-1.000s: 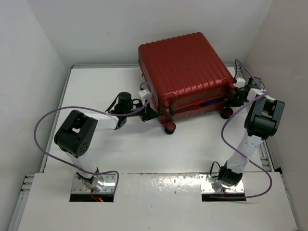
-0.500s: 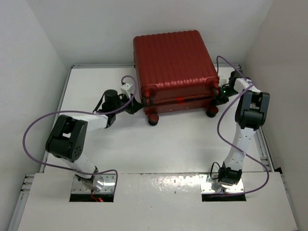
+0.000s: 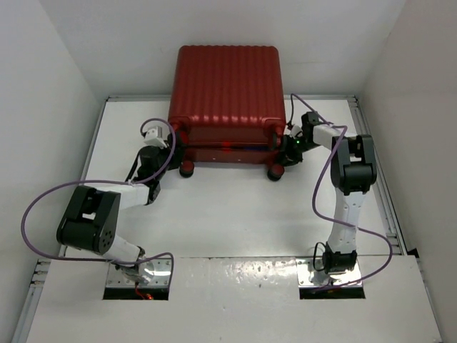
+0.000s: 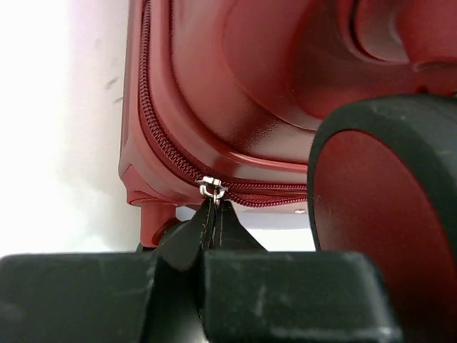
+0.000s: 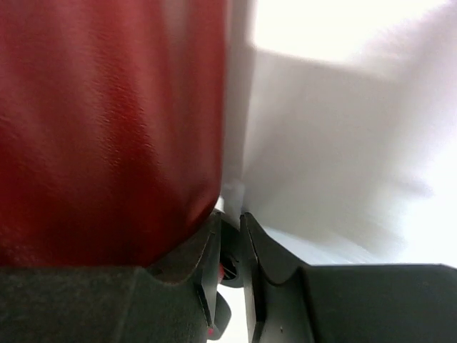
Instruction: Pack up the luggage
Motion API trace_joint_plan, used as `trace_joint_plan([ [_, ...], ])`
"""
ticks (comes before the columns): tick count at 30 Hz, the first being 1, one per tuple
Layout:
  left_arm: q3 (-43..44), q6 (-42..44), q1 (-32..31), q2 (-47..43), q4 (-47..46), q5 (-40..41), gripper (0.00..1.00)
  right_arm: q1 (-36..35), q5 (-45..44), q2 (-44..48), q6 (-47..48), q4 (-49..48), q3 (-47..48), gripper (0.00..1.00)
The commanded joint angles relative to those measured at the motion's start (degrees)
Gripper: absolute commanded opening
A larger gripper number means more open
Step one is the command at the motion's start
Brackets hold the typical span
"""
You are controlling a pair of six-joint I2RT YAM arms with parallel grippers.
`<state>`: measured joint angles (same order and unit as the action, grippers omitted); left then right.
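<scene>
I have the left gripper (image 4: pixel 213 213) pinched fully together, its two dark fingers (image 4: pixel 187 236) meeting tip to tip on the small metal zipper pull (image 4: pixel 212 189) that sits right at their ends. Just beyond those fingertips runs the red zipper (image 4: pixel 161 139), curving up and away to their left around the rounded corner of the luggage (image 3: pixel 225 86). Close on the right of the fingers a black-tyred wheel (image 4: pixel 385 236) with a red hub fills much of the wrist view, and to their left is the bright white table (image 3: pixel 235 214).

From overhead, the luggage lies flat and closed at the far side of the table, ribbed shell upward, its wheeled edge facing the arm bases. My left fingers are at its near left corner, my right ones at its near right corner.

The right gripper (image 5: pixel 230 227) has its fingers drawn close with only a thin slit between them. The dark red shell is pressed up against the left finger (image 5: pixel 189 250) and rises beyond it; off the right finger I see only blurred white. Something small and dark sits low in the slit, but I cannot tell what it is, or whether these fingers are gripping anything.
</scene>
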<state>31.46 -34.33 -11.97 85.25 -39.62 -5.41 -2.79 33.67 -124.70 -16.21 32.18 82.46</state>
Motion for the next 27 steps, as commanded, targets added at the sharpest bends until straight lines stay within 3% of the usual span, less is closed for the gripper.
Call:
trace_joint_plan([
  [1,-0.34,-0.65,-7.11,-2.81,-8.89,-9.37,0.00,-12.15,20.82,-0.01,-12.52,-12.84,1.22,0.21],
  [7,-0.09,-0.13,-12.10,-3.95,-8.82,-2.86,0.00,-15.67,21.44,-0.10,-21.47,-19.95,1.04,0.22],
  [13,6.49,0.49,-19.04,-3.95,-0.40,12.33,0.00,-18.83,22.58,-0.28,-26.50,-25.50,0.95,0.23],
  [16,7.03,2.41,-23.08,-2.82,-1.07,18.76,0.00,-19.45,22.58,0.07,-27.56,-26.64,0.34,0.23],
  [20,3.09,7.95,-26.17,-0.97,-10.11,18.24,0.00,-19.89,22.41,0.60,-27.83,-27.01,-0.10,0.23],
  [27,1.32,12.79,-24.95,3.52,-17.85,9.73,0.00,-18.74,24.33,0.95,-28.00,-28.74,-1.42,0.23],
])
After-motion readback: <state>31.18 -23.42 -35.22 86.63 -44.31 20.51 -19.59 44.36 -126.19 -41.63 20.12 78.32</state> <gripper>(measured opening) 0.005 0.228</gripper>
